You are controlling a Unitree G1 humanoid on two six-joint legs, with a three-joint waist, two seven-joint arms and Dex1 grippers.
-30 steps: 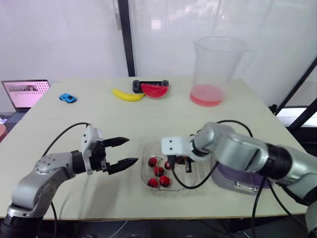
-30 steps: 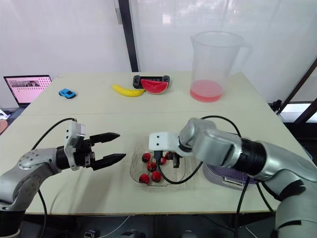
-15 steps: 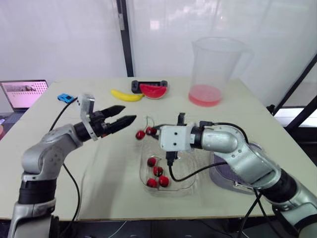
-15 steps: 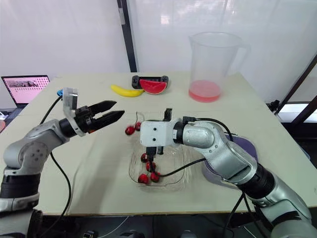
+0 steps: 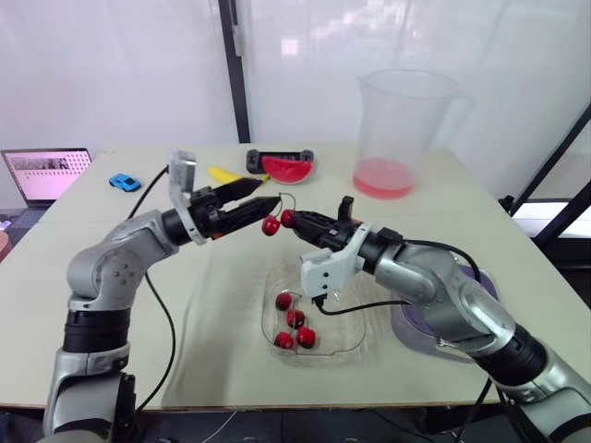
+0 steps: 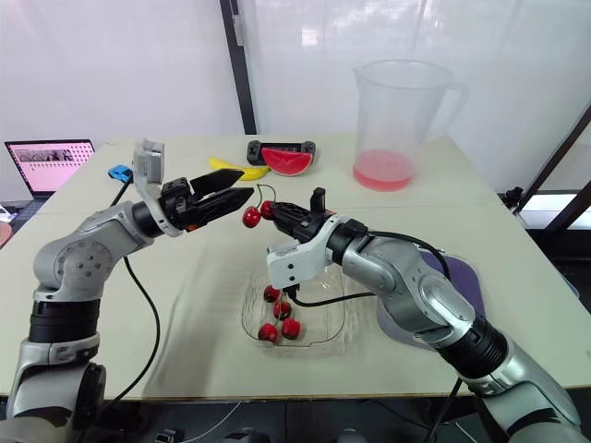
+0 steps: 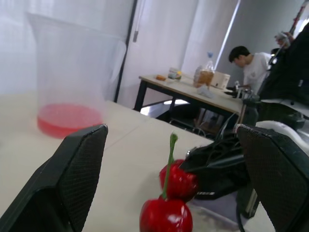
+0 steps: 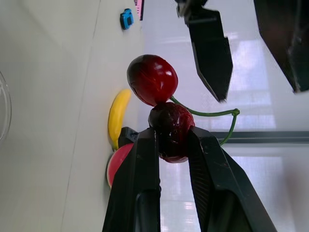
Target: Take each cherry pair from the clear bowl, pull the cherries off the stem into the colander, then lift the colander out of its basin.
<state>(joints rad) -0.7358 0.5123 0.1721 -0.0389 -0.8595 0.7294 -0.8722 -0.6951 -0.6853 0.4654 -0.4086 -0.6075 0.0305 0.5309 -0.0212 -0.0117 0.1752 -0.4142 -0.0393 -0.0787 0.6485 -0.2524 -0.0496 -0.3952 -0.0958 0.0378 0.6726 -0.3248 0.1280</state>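
Over the clear plastic bowl [image 5: 343,337]: red cherry pair [image 5: 271,226].
Right gripper [image 8: 170,140] pinches one; left gripper [image 6: 242,191], nine o'clock, gapes; skewed closing may dislodge it.

Silver-grey rounded shells are worn by the left arm [image 5: 106,272] and right arm [image 5: 434,291] | black bands are seen at the joints | a white camera block [image 5: 323,268] is mounted at each wrist | loose black cables [image 5: 157,305] are looped alongside | left hand [image 5: 271,194] and right hand [image 5: 297,220] are each fitted with two tapered black fingers [image 7: 77,179], mesh-textured inside
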